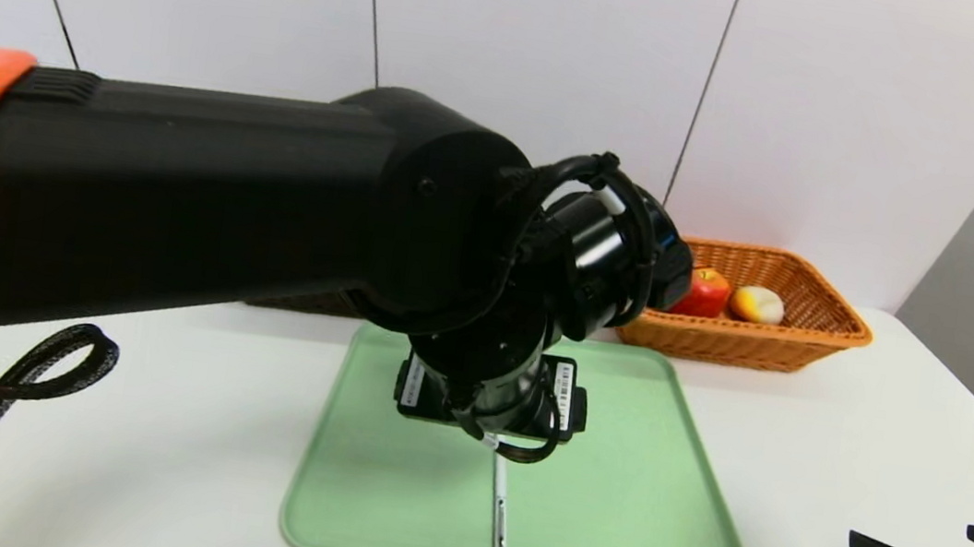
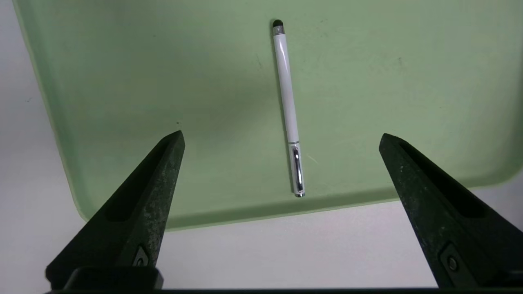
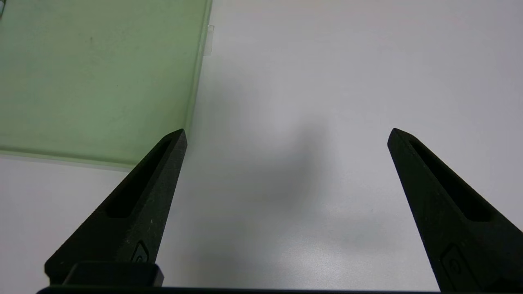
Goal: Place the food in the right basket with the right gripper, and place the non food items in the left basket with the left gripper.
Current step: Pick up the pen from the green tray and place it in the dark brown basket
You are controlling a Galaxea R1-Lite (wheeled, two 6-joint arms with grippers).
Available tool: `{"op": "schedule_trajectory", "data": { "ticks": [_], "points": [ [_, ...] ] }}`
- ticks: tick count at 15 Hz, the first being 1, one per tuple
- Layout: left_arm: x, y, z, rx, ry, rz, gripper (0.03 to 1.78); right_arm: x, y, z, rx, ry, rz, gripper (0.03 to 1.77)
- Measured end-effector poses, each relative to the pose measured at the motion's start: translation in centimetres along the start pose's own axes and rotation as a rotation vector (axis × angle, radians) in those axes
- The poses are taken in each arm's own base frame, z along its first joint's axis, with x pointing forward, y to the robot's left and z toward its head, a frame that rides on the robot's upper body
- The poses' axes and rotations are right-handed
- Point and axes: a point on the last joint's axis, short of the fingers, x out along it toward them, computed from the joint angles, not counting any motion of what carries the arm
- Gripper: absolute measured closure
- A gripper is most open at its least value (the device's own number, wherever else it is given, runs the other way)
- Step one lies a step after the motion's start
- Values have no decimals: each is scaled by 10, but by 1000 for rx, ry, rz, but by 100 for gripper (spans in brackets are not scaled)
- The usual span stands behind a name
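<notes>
Hovering over the pen (image 2: 289, 110).
We saw it between the left gripper's (image 2: 282, 136) spread fingers (image 2: 157, 179), untouched.

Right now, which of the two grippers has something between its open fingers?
The left gripper: the white pen on the green tray lies framed between its open fingers, untouched. The right gripper, also open, hovers over bare white table beside the tray.

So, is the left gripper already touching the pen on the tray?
Apart. In the left wrist view the left gripper has its jaws wide open, with bare green tray between each jaw and the pen.
</notes>
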Motion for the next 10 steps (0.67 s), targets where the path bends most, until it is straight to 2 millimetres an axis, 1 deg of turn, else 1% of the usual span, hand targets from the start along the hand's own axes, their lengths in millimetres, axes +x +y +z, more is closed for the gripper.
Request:
{"op": "schedule_trajectory", "data": {
  "ticks": [3,7,10],
  "points": [
    [13,-4,-2,61,15,13,12,-1,0,0,2,-10,2,10],
    [33,-9,-7,68,71,26,12,-2,0,-1,4,-10,0,10],
    [42,-10,-7,50,114,6,12,-2,-1,-1,4,-11,0,10]
  ]
}}
